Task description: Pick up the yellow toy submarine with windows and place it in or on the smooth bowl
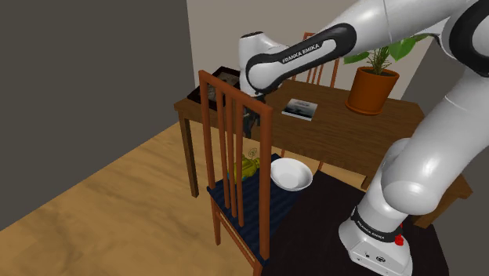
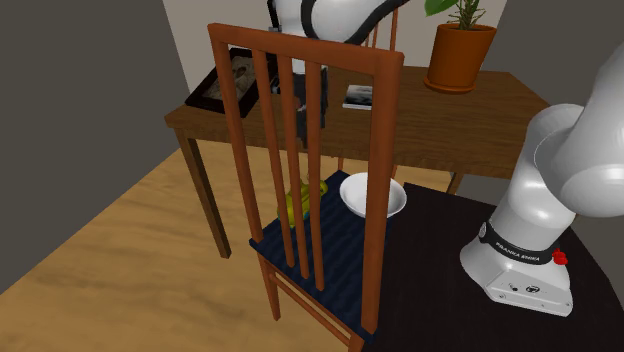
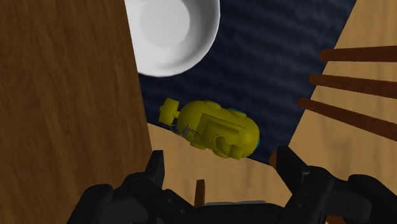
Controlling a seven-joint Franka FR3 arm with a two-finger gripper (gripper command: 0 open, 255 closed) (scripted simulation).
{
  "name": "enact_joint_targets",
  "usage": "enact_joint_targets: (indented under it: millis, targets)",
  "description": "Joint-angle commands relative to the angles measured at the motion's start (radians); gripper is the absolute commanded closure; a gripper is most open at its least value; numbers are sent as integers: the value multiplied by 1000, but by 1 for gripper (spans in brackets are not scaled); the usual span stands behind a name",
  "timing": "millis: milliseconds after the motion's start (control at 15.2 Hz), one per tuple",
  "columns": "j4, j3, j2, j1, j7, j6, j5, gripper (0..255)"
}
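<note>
The yellow toy submarine [image 1: 249,166] [image 2: 297,203] [image 3: 216,127] lies on the dark blue seat of a wooden chair [image 1: 252,202] [image 2: 332,240], near the seat's edge towards the table. A smooth white bowl [image 1: 291,174] [image 2: 352,190] [image 3: 172,32] stands on the same seat beside it, apart from it. My black gripper [image 1: 251,121] [image 2: 300,112] [image 3: 221,162] hangs above the submarine, partly behind the chair's back slats in both exterior views. Its fingers stand wide apart, open, with nothing between them.
The chair's tall slatted back [image 2: 300,150] rises close to the gripper. Behind it a wooden table [image 1: 345,129] carries a potted plant [image 1: 372,90], a book [image 1: 300,109] and a dark tray [image 1: 223,78]. The chair sits against my black stand [image 1: 313,227].
</note>
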Motion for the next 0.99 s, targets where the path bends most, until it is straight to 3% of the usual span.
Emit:
enact_joint_targets:
  millis: [0,462,924]
  targets:
    - [34,4,80,3,2,25,-1,0]
    - [160,19,342,20,13,88,-6,0]
    - [113,15,385,18,19,177,-15,0]
